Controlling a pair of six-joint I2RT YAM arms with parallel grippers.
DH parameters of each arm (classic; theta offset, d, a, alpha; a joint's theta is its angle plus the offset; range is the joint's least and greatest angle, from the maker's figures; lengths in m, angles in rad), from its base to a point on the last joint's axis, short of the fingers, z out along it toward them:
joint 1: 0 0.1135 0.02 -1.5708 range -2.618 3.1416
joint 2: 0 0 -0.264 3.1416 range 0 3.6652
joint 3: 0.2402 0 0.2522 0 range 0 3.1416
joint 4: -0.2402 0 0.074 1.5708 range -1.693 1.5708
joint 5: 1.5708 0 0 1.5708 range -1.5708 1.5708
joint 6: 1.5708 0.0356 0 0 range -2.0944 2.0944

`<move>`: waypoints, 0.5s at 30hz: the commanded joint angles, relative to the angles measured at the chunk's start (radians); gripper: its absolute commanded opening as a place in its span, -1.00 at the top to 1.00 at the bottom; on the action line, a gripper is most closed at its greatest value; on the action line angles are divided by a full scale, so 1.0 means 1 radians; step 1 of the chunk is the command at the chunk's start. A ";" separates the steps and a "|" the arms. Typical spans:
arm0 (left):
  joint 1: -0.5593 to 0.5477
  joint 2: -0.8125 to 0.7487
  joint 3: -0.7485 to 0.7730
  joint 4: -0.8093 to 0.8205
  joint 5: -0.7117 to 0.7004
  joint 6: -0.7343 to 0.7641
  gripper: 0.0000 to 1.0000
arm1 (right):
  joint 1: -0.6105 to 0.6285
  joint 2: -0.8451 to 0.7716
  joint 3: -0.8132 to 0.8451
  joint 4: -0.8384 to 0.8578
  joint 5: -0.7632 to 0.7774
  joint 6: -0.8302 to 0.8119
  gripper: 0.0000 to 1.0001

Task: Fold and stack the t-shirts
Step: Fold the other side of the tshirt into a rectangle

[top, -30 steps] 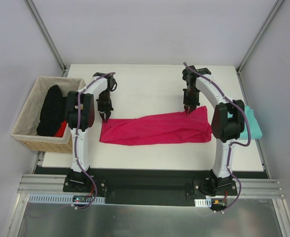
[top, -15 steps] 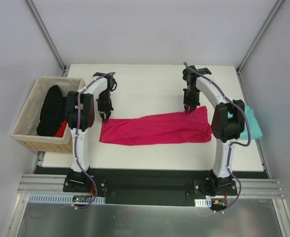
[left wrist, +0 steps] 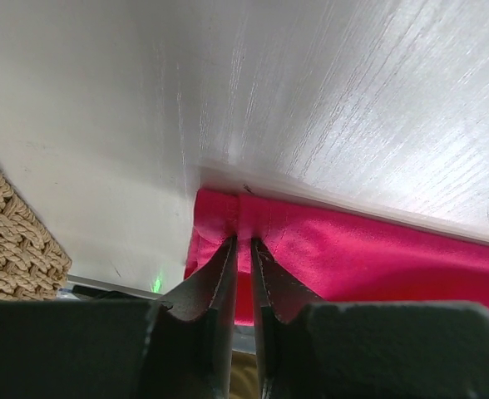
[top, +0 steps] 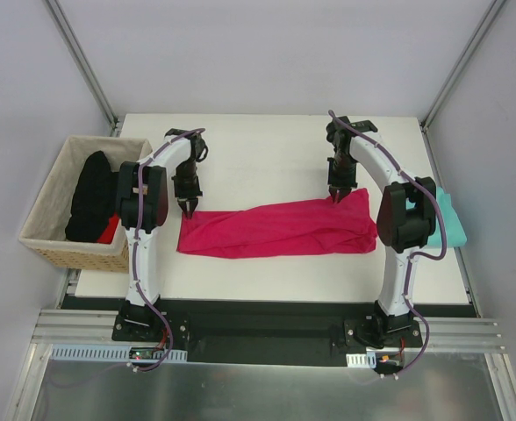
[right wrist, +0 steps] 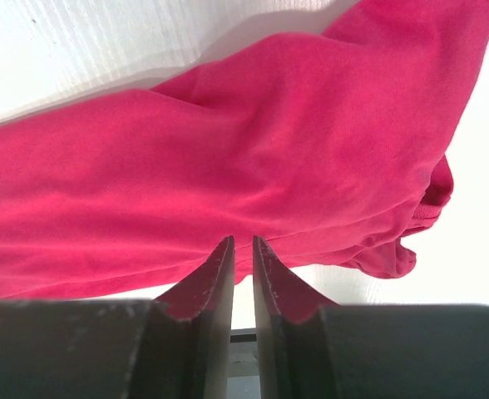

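Note:
The crimson-pink t-shirt (top: 275,230) lies as a long folded band across the near middle of the table. My left gripper (top: 188,209) stands at its far left corner, jaws nearly together with the cloth's edge loose at the tips (left wrist: 243,241). My right gripper (top: 337,198) is at the far right corner, jaws equally narrow and empty above the cloth (right wrist: 243,241). The pink cloth (right wrist: 228,150) spreads away from the right fingers, a sleeve bunched at its right. The teal t-shirt (top: 451,219) lies at the table's right edge, partly hidden behind the right arm.
A woven wicker basket (top: 52,206) stands off the table's left edge, holding dark cloth and a bit of red. Its weave (left wrist: 12,241) shows close to the left gripper. Bare white table (top: 267,158) stretches behind the shirt.

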 commanded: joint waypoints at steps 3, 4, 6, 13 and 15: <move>0.006 0.000 0.004 -0.019 0.027 0.002 0.77 | -0.007 -0.003 0.029 -0.040 0.012 -0.007 0.65; 0.006 -0.001 0.002 -0.019 0.027 0.002 0.77 | -0.007 -0.003 0.028 -0.040 0.010 -0.006 0.65; 0.006 0.001 0.001 -0.020 0.023 0.001 0.75 | -0.007 -0.001 0.029 -0.042 0.009 -0.006 0.66; 0.006 0.004 -0.013 -0.025 0.016 -0.004 0.77 | -0.007 0.006 0.029 -0.039 0.002 -0.009 0.66; 0.006 0.006 -0.018 -0.019 0.024 -0.004 0.87 | -0.006 0.006 0.032 -0.040 0.002 -0.010 0.66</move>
